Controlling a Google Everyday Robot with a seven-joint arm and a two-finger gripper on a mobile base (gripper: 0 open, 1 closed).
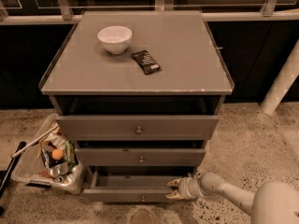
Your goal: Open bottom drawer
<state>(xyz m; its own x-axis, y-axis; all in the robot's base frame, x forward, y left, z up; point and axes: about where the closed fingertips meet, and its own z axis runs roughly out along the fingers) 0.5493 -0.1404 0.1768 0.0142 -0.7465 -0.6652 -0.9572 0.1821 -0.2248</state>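
The hand (174, 189) is working at the right end of the bottom drawer (117, 195), which is standing partly out. It is not gripping. I am judging the next move as opening the fingers wider, in place.

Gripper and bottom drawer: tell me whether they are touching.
Cannot tell. The camera view shows the gripper at the right end of the bottom drawer, overlapping its front; neither contact nor a gap shows plainly.

Cabinet top (187, 59): grey, flat.
White bowl (115, 38): upright on the cabinet top, back left.
Dark packet (145, 61): flat, near the top's middle.
Floor (252, 143): speckled, under the cabinet.
Rubbish tub (28, 169): on the floor, just beside the cabinet's lower left.
Gripper (172, 189): at the right end of the cabinet's bottom drawer (126, 195).
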